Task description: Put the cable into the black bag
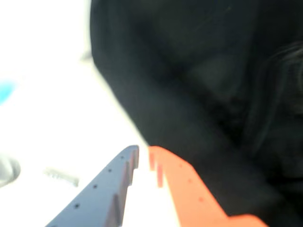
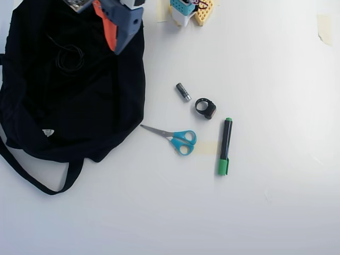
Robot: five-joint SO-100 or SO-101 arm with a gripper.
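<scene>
My orange-and-grey gripper (image 2: 118,37) hangs empty, its jaws slightly parted, over the upper right edge of the large black fabric bag (image 2: 79,106), and the thin black coiled cable (image 2: 69,57) already lies on the bag just to my left in the overhead view, so I judge the task essentially done.

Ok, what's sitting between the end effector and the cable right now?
Overhead view: only black bag fabric lies between the end effector and the coiled cable, which rests on the bag. No other object there.

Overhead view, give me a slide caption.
Coiled cable lies on the black bag; empty gripper above the bag's edge.
</scene>
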